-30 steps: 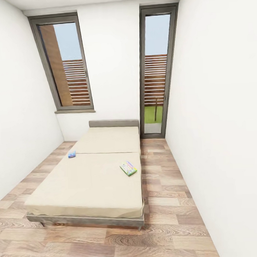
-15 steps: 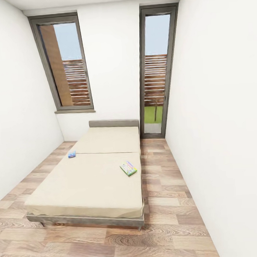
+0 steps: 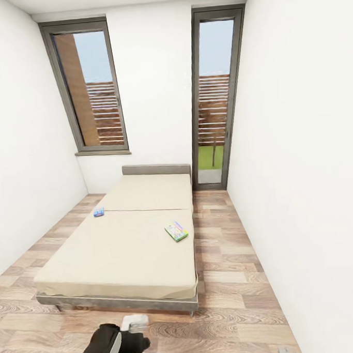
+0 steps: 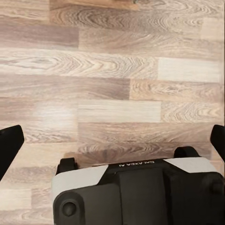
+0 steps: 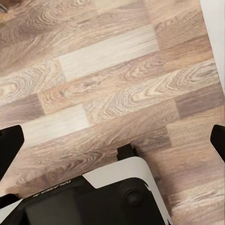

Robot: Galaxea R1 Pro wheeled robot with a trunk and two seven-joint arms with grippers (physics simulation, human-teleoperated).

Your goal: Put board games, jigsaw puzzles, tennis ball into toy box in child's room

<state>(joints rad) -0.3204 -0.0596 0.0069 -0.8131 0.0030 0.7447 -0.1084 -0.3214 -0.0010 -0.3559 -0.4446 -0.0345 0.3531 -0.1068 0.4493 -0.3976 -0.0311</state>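
Observation:
Two board games lie on the beige bed (image 3: 123, 251) in the head view. A green box (image 3: 176, 231) rests near the bed's right edge, and a small blue box (image 3: 98, 212) sits at its left edge. My left arm (image 3: 110, 345) rises into the bottom of the head view, in front of the bed's foot. In the left wrist view, my left gripper (image 4: 112, 140) is open over the wood floor with nothing between its fingers. My right gripper (image 5: 112, 140) is also open and empty above the floor.
The bed stands lengthwise in a narrow room with white walls. A window (image 3: 89, 85) and a glass door (image 3: 214, 97) are at the far end. A strip of wood floor (image 3: 227, 256) runs along the bed's right side. My own base (image 4: 136, 192) shows below the grippers.
My left arm has come up into the bottom of the head view, and a corner of the right arm shows at the lower right. The bed and both boxes have not moved.

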